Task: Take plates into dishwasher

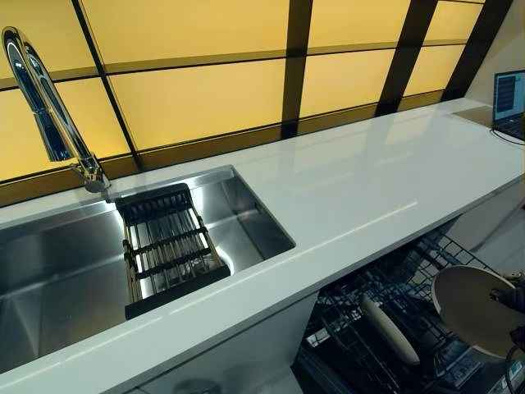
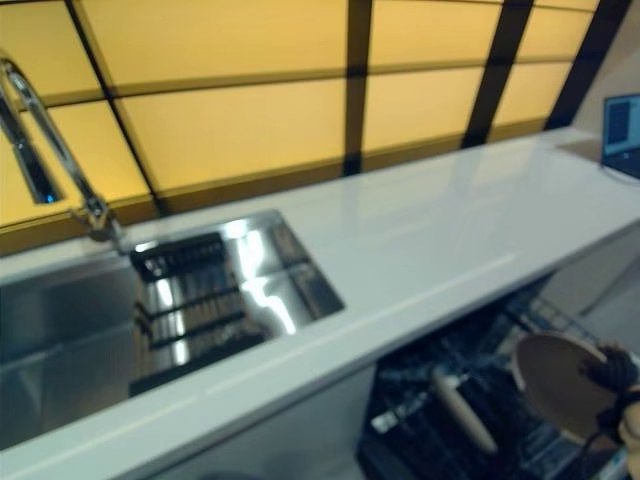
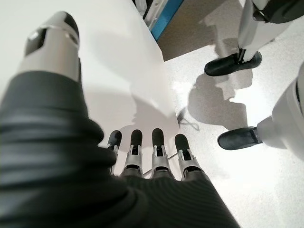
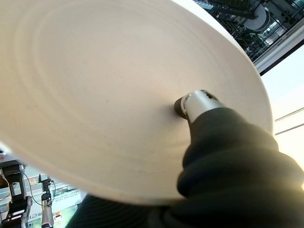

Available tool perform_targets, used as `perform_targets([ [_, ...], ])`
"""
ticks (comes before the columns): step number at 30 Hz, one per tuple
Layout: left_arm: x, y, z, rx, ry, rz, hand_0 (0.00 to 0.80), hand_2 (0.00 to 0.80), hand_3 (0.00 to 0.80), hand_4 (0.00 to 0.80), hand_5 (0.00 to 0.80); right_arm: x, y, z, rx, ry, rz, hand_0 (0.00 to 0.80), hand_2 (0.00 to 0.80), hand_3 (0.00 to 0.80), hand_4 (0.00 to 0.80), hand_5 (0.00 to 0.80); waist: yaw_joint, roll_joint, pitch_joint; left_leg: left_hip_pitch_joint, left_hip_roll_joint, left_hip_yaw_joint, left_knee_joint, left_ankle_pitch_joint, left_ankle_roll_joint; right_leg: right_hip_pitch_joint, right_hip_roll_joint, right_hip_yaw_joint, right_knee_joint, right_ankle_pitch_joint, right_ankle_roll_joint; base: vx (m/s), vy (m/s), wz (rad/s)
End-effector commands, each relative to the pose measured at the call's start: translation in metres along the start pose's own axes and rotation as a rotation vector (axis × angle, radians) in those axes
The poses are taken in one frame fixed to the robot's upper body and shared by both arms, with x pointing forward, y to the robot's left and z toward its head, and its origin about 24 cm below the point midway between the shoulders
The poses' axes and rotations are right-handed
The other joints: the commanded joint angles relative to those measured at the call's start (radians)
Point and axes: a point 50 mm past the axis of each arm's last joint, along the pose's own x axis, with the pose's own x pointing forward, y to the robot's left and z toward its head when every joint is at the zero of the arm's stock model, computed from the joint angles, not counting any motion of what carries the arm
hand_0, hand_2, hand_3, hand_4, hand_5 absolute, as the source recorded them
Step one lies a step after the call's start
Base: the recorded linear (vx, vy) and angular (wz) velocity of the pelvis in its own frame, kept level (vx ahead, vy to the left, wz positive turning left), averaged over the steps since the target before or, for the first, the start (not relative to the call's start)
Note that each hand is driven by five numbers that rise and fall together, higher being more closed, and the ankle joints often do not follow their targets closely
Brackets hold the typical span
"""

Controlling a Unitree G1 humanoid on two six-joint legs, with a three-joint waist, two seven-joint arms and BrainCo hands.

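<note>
Two plates in view: one beige plate (image 1: 469, 308) pinched in the right hand (image 1: 510, 302), thumb (image 4: 197, 104) pressed on its face, held above the open dishwasher rack (image 1: 385, 287). The second plate (image 1: 390, 330) stands on edge in that rack. Left hand (image 3: 152, 156) empty, fingers straight.

White counter (image 2: 430, 240), steel sink (image 2: 60, 330) with rack (image 2: 195, 310), right hand (image 2: 612, 385) gripping plate (image 2: 555, 385) over dishwasher rack (image 2: 440, 420), laptop (image 2: 621, 135) far right
</note>
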Motion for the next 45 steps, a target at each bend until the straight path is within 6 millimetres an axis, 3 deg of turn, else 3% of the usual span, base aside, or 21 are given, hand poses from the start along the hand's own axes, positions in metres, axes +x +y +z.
perform_targets([
  [1, 0.001, 0.006, 0.016, 0.052, -0.056, 0.005, 0.0, 0.0, 0.0, 0.0, 0.0, 0.006, -0.008, 0.022, -0.033, -0.073, -0.125, 0.8, 0.8, 0.8, 0.8, 0.8, 0.048, -0.059, -0.03, 0.026, 0.023, -0.022, 0.003, -0.045, 0.008, -0.033, -0.045, -0.016, 0.002, 0.075, 0.115, 0.0, 0.0, 0.0],
  [21, -0.001, 0.008, 0.013, 0.098, -0.032, -0.018, 0.0, 0.0, 0.0, 0.0, 0.0, 0.027, -0.013, 0.035, -0.119, -0.03, -0.363, 0.8, 0.8, 0.8, 0.8, 0.8, 0.125, -0.034, -0.026, 0.004, 0.008, -0.095, 0.003, -0.035, 0.008, -0.022, -0.059, -0.053, 0.002, 0.066, 0.112, 0.0, -0.019, 0.05],
  [31, -0.002, 0.011, 0.021, 0.092, -0.05, -0.018, 0.0, 0.0, 0.0, 0.0, 0.0, 0.039, -0.016, 0.032, -0.109, 0.043, -0.318, 0.8, 0.8, 0.8, 0.8, 0.8, 0.146, -0.018, -0.018, -0.017, 0.003, -0.114, 0.003, -0.025, 0.004, -0.032, -0.063, -0.063, 0.002, 0.066, 0.11, -0.01, -0.035, 0.05],
  [45, -0.001, 0.01, 0.031, 0.097, -0.083, -0.039, 0.0, 0.0, 0.0, 0.0, 0.0, 0.041, 0.015, 0.01, -0.023, 0.135, -0.173, 0.8, 0.8, 0.8, 0.8, 0.8, 0.155, 0.015, 0.015, -0.034, 0.008, -0.121, 0.003, -0.015, -0.008, -0.045, -0.078, -0.084, 0.002, 0.068, 0.109, -0.021, -0.012, 0.04],
])
